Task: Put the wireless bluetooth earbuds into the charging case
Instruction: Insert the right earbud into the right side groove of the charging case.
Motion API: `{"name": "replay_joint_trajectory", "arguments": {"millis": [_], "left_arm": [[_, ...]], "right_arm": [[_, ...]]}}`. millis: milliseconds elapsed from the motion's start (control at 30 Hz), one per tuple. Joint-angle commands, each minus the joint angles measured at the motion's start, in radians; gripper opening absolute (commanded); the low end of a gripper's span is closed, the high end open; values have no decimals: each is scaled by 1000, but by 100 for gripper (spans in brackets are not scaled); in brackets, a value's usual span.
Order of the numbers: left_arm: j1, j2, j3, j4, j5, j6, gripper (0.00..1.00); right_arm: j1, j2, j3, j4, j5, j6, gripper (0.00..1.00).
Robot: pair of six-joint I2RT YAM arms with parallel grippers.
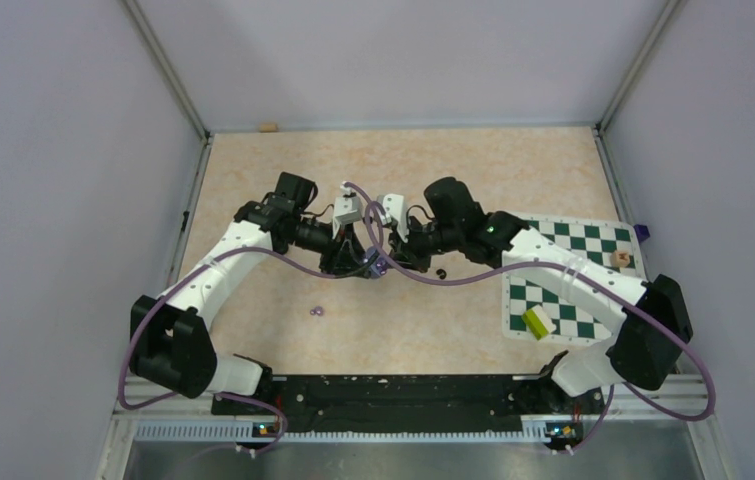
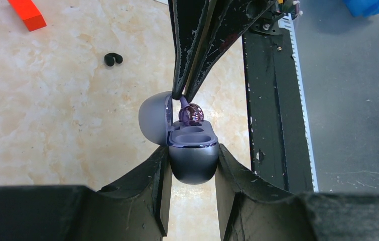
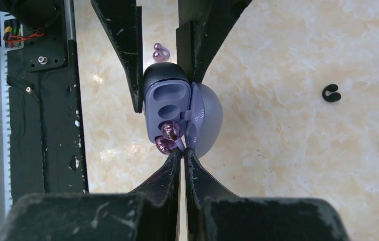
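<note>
From above, one loose lilac earbud [image 1: 317, 311] and one black earbud [image 1: 441, 273] lie apart on the counter [image 1: 283, 180]. The left wrist view shows the left gripper [image 2: 193, 153] clamping the one open charging case [image 2: 193, 168], with one red block [image 2: 26, 12] well apart. In the right wrist view, the right gripper [image 3: 182, 150] pinches a second lilac earbud [image 3: 169, 138] at the case's near slot.

My left arm [image 1: 221, 263], right arm [image 1: 565, 276]: white link shells, black joint housings. Lilac cable [image 1: 298, 262] runs along each, base to wrist. Small green light [image 1: 490, 229] on right wrist. My jaws: black tapered wedges, scuffed, white-flecked. Black base rail [image 1: 393, 395], silver screws.
</note>
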Motion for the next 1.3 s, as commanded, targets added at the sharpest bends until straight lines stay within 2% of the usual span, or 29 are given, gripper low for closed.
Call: {"name": "replay_joint_trajectory", "arguments": {"millis": [0, 467, 567, 767, 967, 1267], "left_arm": [[-3, -5, 11, 51, 52, -4, 0], [-4, -10, 11, 51, 55, -5, 0], [-4, -10, 11, 51, 54, -5, 0], [-3, -10, 9, 51, 53, -5, 0], [-3, -11, 9, 51, 52, -1, 0], [0, -20, 18, 37, 38, 10, 0]], "right_arm": [[36, 21, 42, 34, -63, 18, 0], [47, 40, 50, 5, -67, -10, 0], [49, 43, 55, 5, -90, -1, 3], [49, 30, 63, 7, -87, 6, 19], [50, -34, 67, 5, -42, -6, 28], [8, -164, 77, -24, -2, -58, 61]]}}
